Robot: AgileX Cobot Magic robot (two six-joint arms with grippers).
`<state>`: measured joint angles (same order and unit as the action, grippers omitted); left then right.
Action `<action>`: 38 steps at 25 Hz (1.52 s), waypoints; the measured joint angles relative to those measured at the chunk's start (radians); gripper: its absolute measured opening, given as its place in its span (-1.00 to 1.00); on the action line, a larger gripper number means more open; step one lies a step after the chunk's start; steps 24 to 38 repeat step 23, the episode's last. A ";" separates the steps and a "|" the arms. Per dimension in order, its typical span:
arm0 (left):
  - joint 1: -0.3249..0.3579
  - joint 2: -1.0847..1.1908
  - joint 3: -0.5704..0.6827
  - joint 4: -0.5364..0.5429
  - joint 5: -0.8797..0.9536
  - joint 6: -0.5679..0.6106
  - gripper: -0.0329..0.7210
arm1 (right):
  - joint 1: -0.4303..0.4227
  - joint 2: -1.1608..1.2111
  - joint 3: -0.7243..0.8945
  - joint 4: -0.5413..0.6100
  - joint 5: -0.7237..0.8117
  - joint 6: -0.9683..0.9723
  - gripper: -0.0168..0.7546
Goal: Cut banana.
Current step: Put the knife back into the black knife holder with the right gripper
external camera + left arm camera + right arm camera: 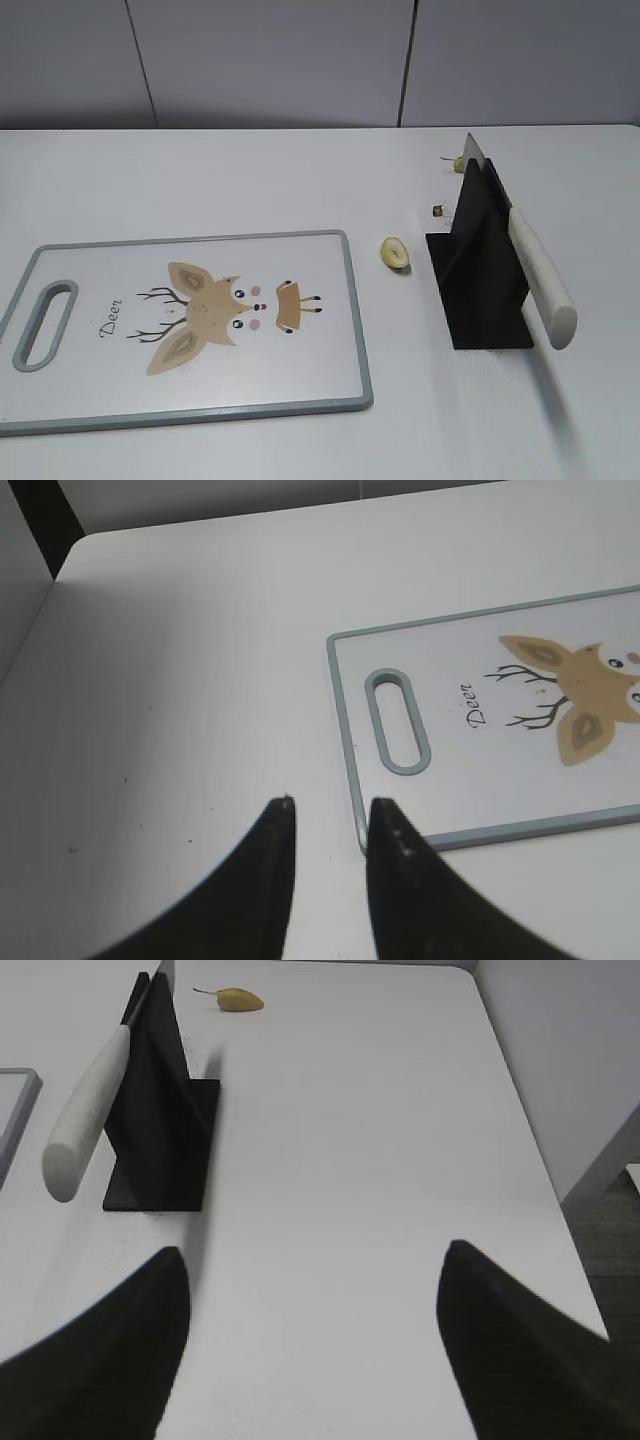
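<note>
A knife (530, 265) is propped in a black stand (478, 285), with a banana piece (395, 253) lying at its nine o'clock beside the cutting board (100, 400). The left gripper (328, 825) is held nearly closed and empty; the right gripper (310, 1310) is spread wide above the table (340, 1140).

The exterior view looks down at a slant across the table (200, 180) toward the back wall. The left wrist view looks down near the cutting board (480, 810) handle end, which the exterior view shares. The right wrist view faces the knife stand (160, 1120), also in the exterior view.
</note>
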<state>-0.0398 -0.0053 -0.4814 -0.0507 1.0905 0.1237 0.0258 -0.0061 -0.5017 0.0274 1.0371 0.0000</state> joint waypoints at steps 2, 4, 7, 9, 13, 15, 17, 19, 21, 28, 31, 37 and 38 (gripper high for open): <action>0.000 0.000 0.000 0.000 0.000 0.000 -0.28 | 0.000 0.000 0.000 0.000 0.000 0.000 0.56; 0.000 0.000 0.000 0.000 0.000 0.000 -0.28 | 0.000 0.000 0.000 0.000 0.000 0.000 0.56; 0.000 0.000 0.000 0.000 0.000 0.000 -0.28 | 0.000 0.000 0.000 0.000 0.000 0.000 0.56; 0.000 0.000 0.000 0.000 0.000 0.000 -0.28 | 0.000 0.000 0.000 0.000 0.000 0.000 0.56; 0.000 0.000 0.000 0.000 0.000 0.000 -0.28 | 0.000 0.000 0.000 0.000 0.000 0.000 0.56; 0.000 0.000 0.000 0.000 0.000 0.000 -0.28 | 0.000 0.000 0.000 0.000 0.000 0.000 0.56; 0.000 0.000 0.000 0.000 0.000 0.000 -0.28 | 0.000 0.000 0.000 0.000 0.000 0.000 0.56; 0.000 0.000 0.000 0.000 0.000 0.000 -0.28 | 0.000 0.000 0.000 0.000 0.000 0.000 0.56; 0.000 0.000 0.000 0.000 0.000 0.000 -0.28 | 0.000 0.000 0.000 0.000 0.000 0.000 0.56; 0.000 0.000 0.000 0.000 0.000 0.000 -0.28 | 0.000 0.000 0.000 0.000 0.000 0.000 0.56; 0.000 0.000 0.000 0.000 0.000 0.000 -0.28 | 0.000 0.000 0.000 0.000 0.000 0.000 0.56; 0.000 0.000 0.000 0.000 0.000 0.000 -0.28 | 0.000 0.000 0.000 0.000 0.000 0.000 0.56; 0.000 0.000 0.000 0.000 0.000 0.000 -0.28 | 0.000 0.000 0.000 0.000 0.000 0.000 0.56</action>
